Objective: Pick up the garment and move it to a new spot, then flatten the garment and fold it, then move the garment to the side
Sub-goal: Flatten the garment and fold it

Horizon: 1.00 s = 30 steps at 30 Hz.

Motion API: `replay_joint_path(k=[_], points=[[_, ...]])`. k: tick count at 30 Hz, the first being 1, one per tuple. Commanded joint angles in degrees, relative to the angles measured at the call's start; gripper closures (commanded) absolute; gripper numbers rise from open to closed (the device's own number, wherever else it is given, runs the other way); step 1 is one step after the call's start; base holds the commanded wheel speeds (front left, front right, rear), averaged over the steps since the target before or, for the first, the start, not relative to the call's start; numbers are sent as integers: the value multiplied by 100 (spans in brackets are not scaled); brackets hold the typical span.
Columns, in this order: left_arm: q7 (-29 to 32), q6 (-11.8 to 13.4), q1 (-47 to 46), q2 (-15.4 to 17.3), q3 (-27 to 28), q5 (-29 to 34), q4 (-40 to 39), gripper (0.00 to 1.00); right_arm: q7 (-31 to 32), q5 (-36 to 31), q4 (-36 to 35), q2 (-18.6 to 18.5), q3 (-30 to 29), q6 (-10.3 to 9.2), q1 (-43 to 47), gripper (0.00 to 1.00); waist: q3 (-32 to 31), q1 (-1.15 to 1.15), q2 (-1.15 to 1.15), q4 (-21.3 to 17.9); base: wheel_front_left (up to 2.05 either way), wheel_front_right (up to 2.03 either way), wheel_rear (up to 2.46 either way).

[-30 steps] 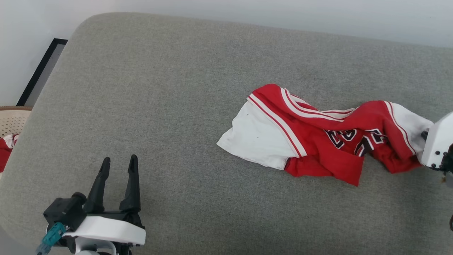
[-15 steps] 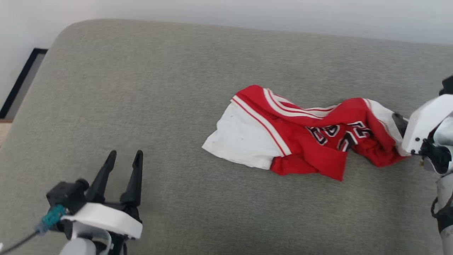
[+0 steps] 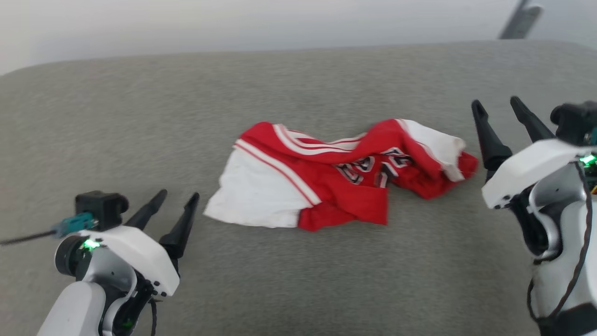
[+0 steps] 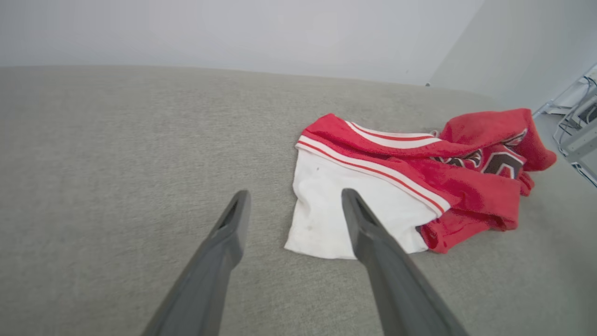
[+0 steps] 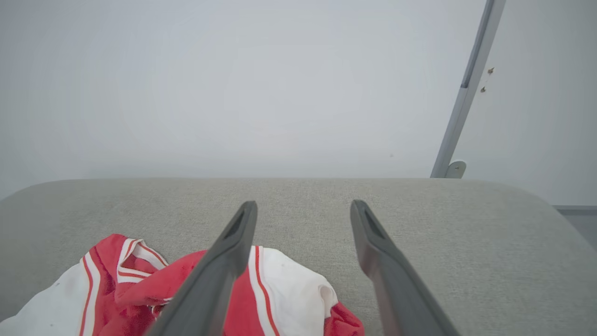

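Note:
The garment (image 3: pixel 336 175), a red jersey with white sleeves, striped trim and a black-and-white number print, lies crumpled on the grey cushion (image 3: pixel 298 280). One white sleeve spreads at its left end, another folds over its right end. My left gripper (image 3: pixel 179 200) stands open just left of the white sleeve, clear of it. From the left wrist the garment (image 4: pixel 396 182) lies just past the open fingers. My right gripper (image 3: pixel 494 106) is open, raised to the right of the jersey and holding nothing. The right wrist view catches the garment (image 5: pixel 280 289) at the lower left.
The grey cushion runs back to a pale wall (image 3: pixel 233 23). A grey metal post (image 5: pixel 468 84) stands against the wall at the far right. Some equipment (image 4: pixel 578 130) sits past the cushion's right end in the left wrist view.
The head camera has swung right, shifting the whole picture left. My right gripper has let go of the jersey's right sleeve and risen, open. The released end has dropped onto the cushion.

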Motion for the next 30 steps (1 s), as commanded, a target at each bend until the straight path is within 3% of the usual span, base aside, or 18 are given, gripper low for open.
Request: replay_joint_path(k=[1, 5, 14, 27, 28, 29, 30], points=[[184, 53, -100, 53, -45, -42, 1, 0, -257, -63, -142, 10, 79, 0, 105, 0, -19, 0, 0, -270, 0, 0, 0], [884, 224, -216, 123, -176, -107, 83, 0, -1067, -195, -488, 145, 262, 0, 341, 0, 0, 0, 0, -533, 0, 0, 0], [2118, 751, -515, 377, -339, -7, 414, 0, -2262, -610, -880, 455, 383, 0, 868, 0, 147, 0, 0, -967, 0, 0, 0], [2903, 1034, -1068, 355, -634, 182, 1207, 0, -2480, -423, -789, 657, 620, 0, 1258, 0, 362, 0, 0, -1125, 0, 0, 0], [2944, 1008, -1128, 333, -674, 192, 1296, 56, -2475, -422, -781, 658, 628, 0, 1247, 0, 384, 0, 0, -1122, 0, 0, 0], [2961, 1006, -1176, 301, -675, 169, 1382, 100, -2470, -437, -777, 660, 639, 0, 1232, 0, 399, 0, 0, -1117, 0, 0, 0], [3014, 1002, -1208, 282, -688, 140, 1467, 100, -2476, -416, -777, 663, 637, 0, 1216, 0, 414, 0, 0, -1114, 0, 0, 0]])
